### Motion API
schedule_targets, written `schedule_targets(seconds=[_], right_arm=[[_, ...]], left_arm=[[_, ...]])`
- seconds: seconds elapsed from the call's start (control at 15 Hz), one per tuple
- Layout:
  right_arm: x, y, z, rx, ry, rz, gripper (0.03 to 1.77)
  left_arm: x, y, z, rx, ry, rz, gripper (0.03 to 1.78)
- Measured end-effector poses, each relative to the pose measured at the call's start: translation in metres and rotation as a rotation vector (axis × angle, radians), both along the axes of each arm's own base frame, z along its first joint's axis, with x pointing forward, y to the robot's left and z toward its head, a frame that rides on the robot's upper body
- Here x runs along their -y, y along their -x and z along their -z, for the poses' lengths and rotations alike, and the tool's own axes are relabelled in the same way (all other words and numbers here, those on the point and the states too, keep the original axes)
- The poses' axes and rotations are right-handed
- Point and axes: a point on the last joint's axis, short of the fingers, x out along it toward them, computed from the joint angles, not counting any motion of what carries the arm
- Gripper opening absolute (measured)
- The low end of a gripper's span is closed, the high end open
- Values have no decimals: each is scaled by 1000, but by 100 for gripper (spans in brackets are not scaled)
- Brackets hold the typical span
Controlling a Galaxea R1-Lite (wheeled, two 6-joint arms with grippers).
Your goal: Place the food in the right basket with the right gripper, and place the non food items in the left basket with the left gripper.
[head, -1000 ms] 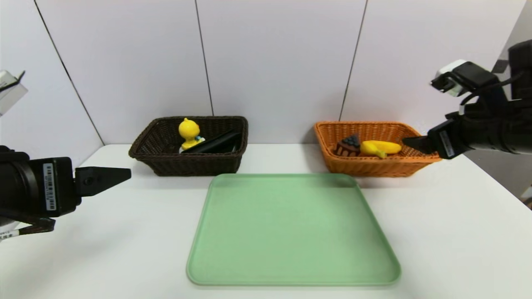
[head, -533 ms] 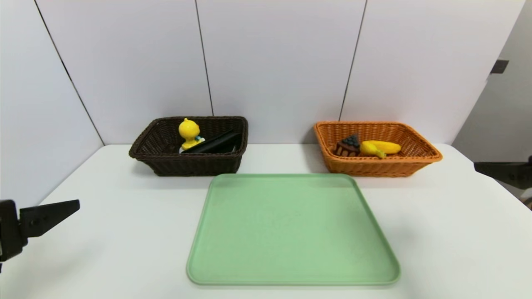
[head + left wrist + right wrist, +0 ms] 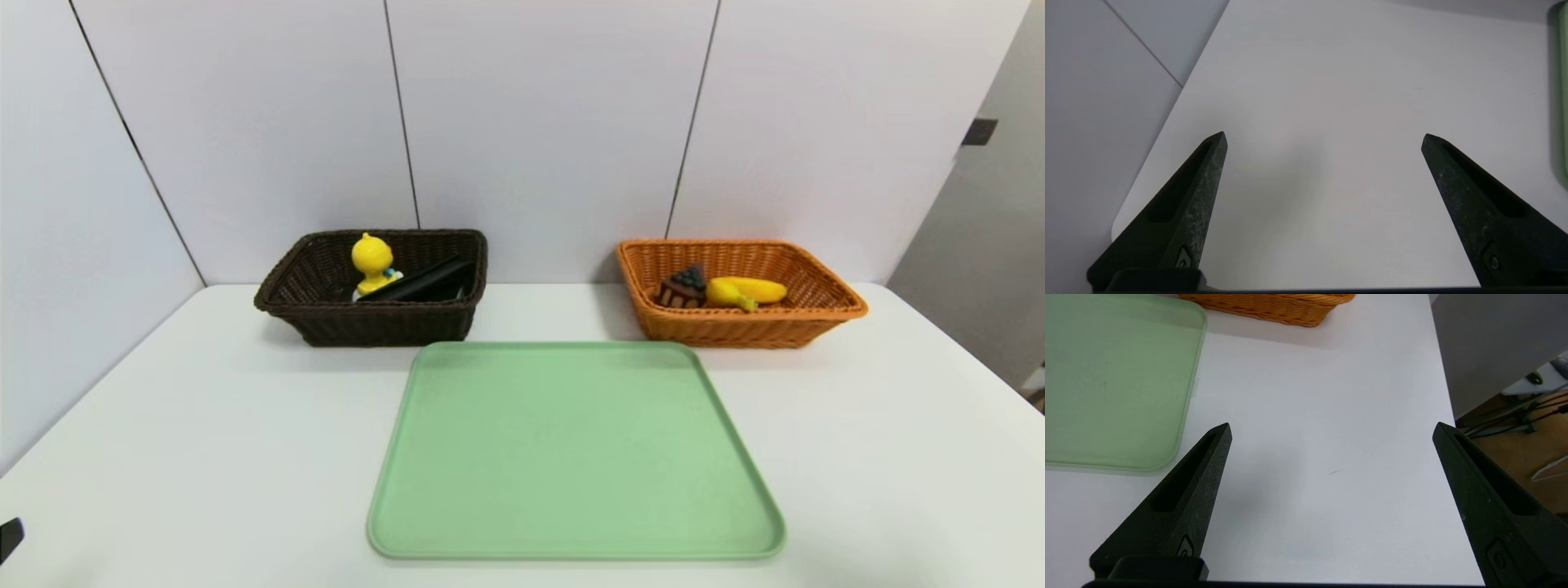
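two baskets sat at the back of the white table (image 3: 204,425), one on each side, and honestly both had stuff in them. the dark basket (image 3: 388,325) on the left had the duck (image 3: 373,260) in it, upright, with a black case (image 3: 420,279) leaning at a slant right beside it. over on the right, the orange basket (image 3: 747,331) had the cake (image 3: 684,287) and the banana (image 3: 747,291), pretty much side by side, cake on the left.

the green tray (image 3: 575,449) lay flat between and in front of the baskets, nothing on it.

as for the grippers, the left gripper (image 3: 1324,136) was over the table's left part, fingers spread wide with just air between them, and only a dark tip of it poked into the head view's lower left corner. the right gripper (image 3: 1333,425) was over the right part near the tray, also spread wide, pinching nothing, and out of the head view.
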Motion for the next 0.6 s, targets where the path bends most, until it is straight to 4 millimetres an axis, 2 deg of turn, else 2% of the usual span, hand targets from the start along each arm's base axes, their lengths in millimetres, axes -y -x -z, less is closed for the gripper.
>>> schedule_targets(seconds=[0.13,0.33,0.6], right_arm=[[2,21,7,2,-2,32,169],[3,40,18,16,-4,52,169],[2,61,36,1,-1,61,169]], left_arm=[[-5,17,7,36,-37,-58,169],[-8,45,21,59,-122,-106,169],[-9,63,23,104,-153,-134,169]])
